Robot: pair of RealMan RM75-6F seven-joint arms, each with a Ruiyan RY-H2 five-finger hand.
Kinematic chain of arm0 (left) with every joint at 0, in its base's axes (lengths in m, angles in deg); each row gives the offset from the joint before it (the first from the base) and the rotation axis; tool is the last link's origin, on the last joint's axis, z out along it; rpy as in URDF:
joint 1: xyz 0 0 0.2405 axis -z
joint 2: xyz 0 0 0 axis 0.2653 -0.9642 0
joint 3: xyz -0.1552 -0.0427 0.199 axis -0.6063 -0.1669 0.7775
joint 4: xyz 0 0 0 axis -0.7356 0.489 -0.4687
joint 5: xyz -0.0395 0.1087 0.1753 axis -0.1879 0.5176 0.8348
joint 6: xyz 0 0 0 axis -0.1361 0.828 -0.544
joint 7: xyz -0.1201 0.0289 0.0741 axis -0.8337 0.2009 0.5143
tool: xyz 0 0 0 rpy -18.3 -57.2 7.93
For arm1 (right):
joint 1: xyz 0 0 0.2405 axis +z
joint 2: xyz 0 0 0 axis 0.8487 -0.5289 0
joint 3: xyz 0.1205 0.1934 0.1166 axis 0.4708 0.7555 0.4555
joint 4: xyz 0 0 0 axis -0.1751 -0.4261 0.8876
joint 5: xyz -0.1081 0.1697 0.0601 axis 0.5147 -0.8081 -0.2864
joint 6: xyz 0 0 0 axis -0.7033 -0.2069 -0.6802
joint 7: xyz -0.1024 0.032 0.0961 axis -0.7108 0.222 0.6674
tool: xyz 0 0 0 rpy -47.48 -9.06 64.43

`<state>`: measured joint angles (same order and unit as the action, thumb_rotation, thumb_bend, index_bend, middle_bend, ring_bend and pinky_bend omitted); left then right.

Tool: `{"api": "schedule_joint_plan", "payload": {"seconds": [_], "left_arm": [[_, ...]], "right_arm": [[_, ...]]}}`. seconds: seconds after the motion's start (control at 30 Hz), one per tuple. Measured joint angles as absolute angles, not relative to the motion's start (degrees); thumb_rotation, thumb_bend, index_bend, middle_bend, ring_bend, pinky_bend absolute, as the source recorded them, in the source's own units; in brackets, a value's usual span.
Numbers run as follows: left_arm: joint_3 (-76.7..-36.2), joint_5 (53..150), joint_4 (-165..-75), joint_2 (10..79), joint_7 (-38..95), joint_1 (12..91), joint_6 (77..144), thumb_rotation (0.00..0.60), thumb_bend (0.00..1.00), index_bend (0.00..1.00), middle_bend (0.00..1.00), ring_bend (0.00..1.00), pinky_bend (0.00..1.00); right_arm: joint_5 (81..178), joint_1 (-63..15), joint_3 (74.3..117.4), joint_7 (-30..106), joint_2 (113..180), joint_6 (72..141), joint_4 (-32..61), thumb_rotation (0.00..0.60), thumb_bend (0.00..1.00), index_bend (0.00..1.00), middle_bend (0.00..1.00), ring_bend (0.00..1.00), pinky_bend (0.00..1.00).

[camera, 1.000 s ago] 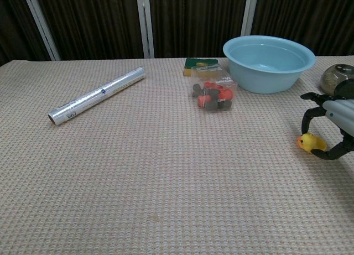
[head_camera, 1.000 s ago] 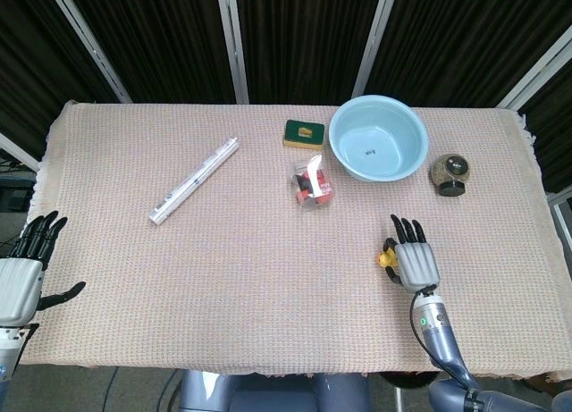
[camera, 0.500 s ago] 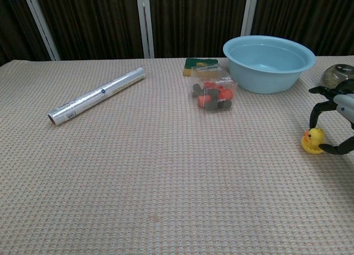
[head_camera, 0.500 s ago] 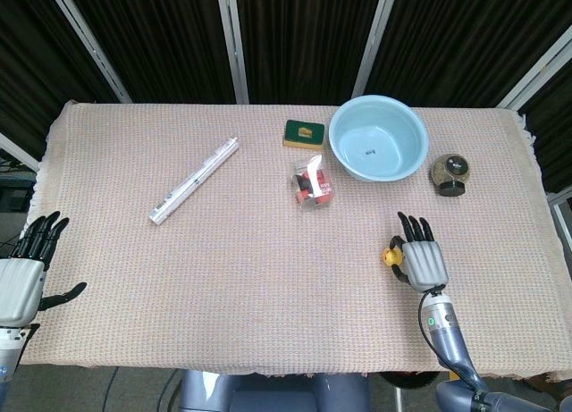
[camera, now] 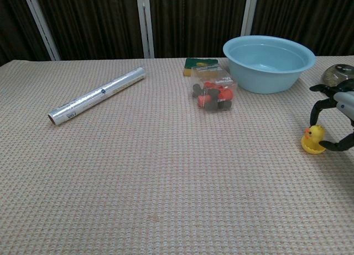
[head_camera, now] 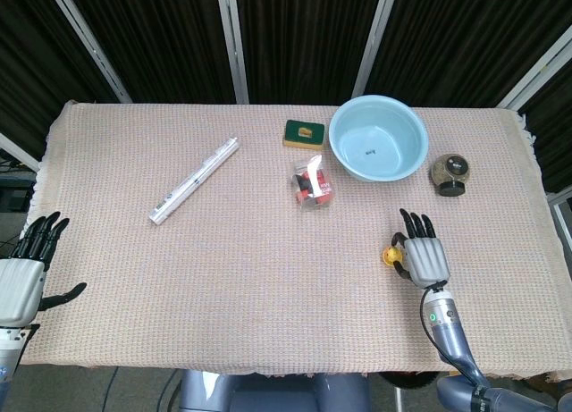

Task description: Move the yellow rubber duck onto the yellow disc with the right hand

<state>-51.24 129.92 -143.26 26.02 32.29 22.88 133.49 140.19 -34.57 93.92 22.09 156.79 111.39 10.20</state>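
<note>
Much open woven beige tablecloth (camera: 166, 172) lies left of the small yellow rubber duck (camera: 313, 137), which stands upright, seemingly on the yellow disc, between the right hand (head_camera: 423, 257)'s spread fingers (camera: 317, 107), near the right edge.

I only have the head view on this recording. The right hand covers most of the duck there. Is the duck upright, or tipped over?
Observer: Upright in the chest view: the yellow rubber duck stands head up on the yellow disc.
Operator: Is the right hand gripping it?
Observer: No; the right hand arches beside it, fingers spread, with a gap showing.
Operator: Anything crowding it?
Observer: The dark jar sits apart, farther back.
</note>
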Motion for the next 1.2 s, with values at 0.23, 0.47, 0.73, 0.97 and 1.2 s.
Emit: {"api": "schedule_joint_plan", "payload": {"seconds": [0.23, 0.47, 0.73, 0.97, 1.2], "left_arm": [[-51.2, 129.9, -143.5, 25.9, 32.5, 22.8, 133.4, 0.600, 0.00, 0.00, 0.00, 0.00, 0.22], [-51.1, 129.6, -143.6, 25.9, 32.6, 22.9, 133.1, 0.600, 0.00, 0.00, 0.00, 0.00, 0.22], [-51.2, 129.5, -143.9, 25.8, 33.0, 23.0, 133.0, 0.600, 0.00, 0.00, 0.00, 0.00, 0.22], [-51.2, 129.4, -143.9, 25.8, 32.8, 22.9, 133.0, 0.600, 0.00, 0.00, 0.00, 0.00, 0.22], [-51.2, 129.4, -143.9, 25.8, 32.4, 23.0, 132.8, 0.600, 0.00, 0.00, 0.00, 0.00, 0.22]], "right_arm": [[140.1, -34.7, 94.3, 23.4, 156.5, 111.3, 9.5, 0.600, 0.26, 0.50, 0.00, 0.00, 0.00], [139.9, -35.2, 94.1, 24.6, 156.6, 111.2, 8.5, 0.600, 0.26, 0.50, 0.00, 0.00, 0.00], [139.8, -35.6, 93.8, 25.1, 157.5, 111.0, 7.8, 0.600, 0.26, 0.50, 0.00, 0.00, 0.00], [139.9, -35.5, 93.8, 24.9, 158.3, 110.7, 7.3, 0.600, 0.26, 0.50, 0.00, 0.00, 0.00], [139.8, -35.6, 93.7, 24.9, 159.0, 110.3, 6.6, 0.600, 0.26, 0.50, 0.00, 0.00, 0.00]]}}
